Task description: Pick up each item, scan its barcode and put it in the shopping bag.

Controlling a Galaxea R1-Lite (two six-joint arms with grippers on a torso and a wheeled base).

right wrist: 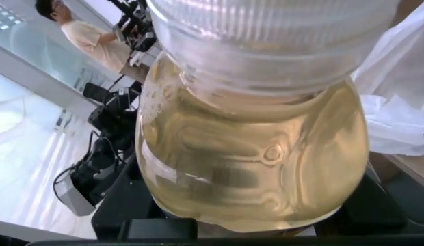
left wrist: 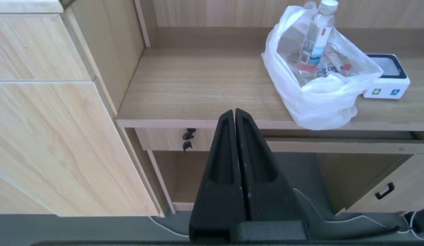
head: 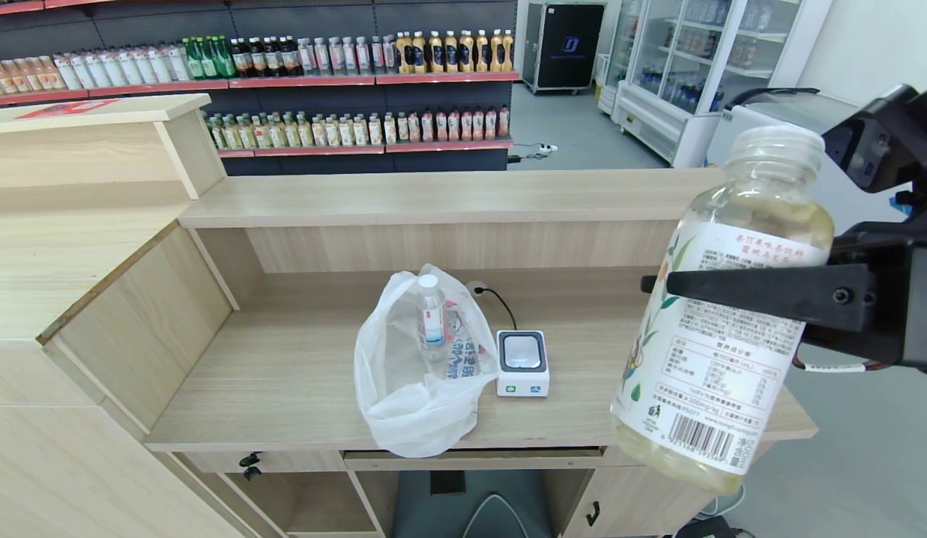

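**Scan step: tea btl gripped in R tool, barcode not yet at scanner**

Step is judged as the scan. Tea btl (head: pixel 721 314) is held up off the bench (head: pixel 284 373), tilted, cap up, to the right of the scanner (head: pixel 522 362). Bag (head: pixel 415 373) is stood just beside the scanner's left side, mouth open upward. One water btl (head: pixel 431 314) is already stood inside it.

How it's done well:
- Barcode (head: pixel 700 437) is printed at the label's low end near the base. It's faced to the head cam, not to the scanner window.
- Window is faced up, so the btl should be lowered over it and rolled until the code is pointed down.
- Grip is set across mid-label, above the code, so the code isn't covered. Regrip prob. not needed.
- Cable (head: pixel 501 299) behind the scanner and the bag rim should be kept clear of.

Tools:
- R tool (head: pixel 703 293) is clamped on the tea btl, one finger laid across the label front. Jaws are spread only to btl width.
- L tool (left wrist: pixel 234 137) is closed, fingers pressed together. Nothing is held or touched, and it's hung out in front of the bench edge.
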